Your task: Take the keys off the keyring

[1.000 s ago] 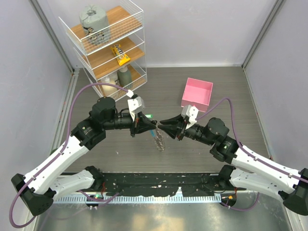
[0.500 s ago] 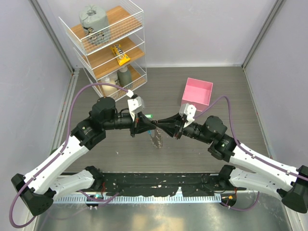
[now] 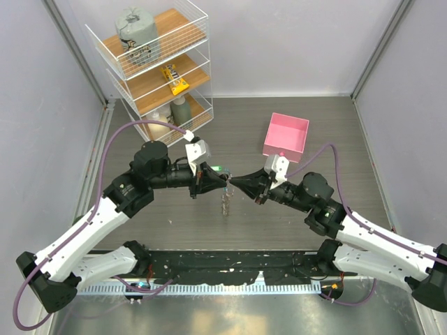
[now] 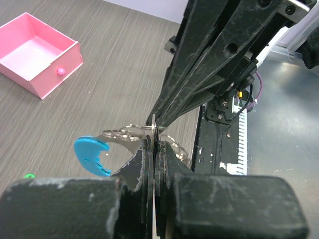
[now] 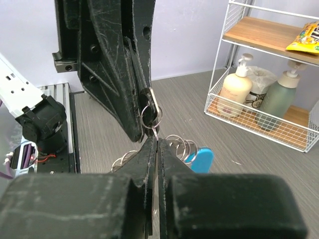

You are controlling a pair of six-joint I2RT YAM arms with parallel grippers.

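Top external view: the two arms are meeting tip to tip at the middle of the frame, above the grey wood-grain table [image 3: 328, 118]. The left gripper [image 3: 223, 175] is reaching in from the left and the right gripper [image 3: 233, 181] from the right, and the two are touching or nearly touching. The keys [image 3: 225, 202] are hanging as a small silver bunch just under that meeting point, above the table. A pink box [image 3: 286, 136] is sitting open well apart to the upper right. A white wire shelf rack [image 3: 157, 66] is standing in the upper left.

In the left wrist view, the left fingers [image 4: 139, 172] are pressing fully together on a thin flat piece of silver metal that is sticking up between their tips; it looks like one key seen edge-on. The blue tag [image 4: 91, 155] is hanging at the left of the bunch.

In the right wrist view, the right fingers [image 5: 149, 154] are likewise squeezing shut, with a thin wire loop of the keyring [image 5: 175, 143] running into their tips. The left arm's fingers are coming down from the top of that frame, gripping the flat silver piece with a small ring through it. More small rings are bunching just to the right, beside the blue tag.
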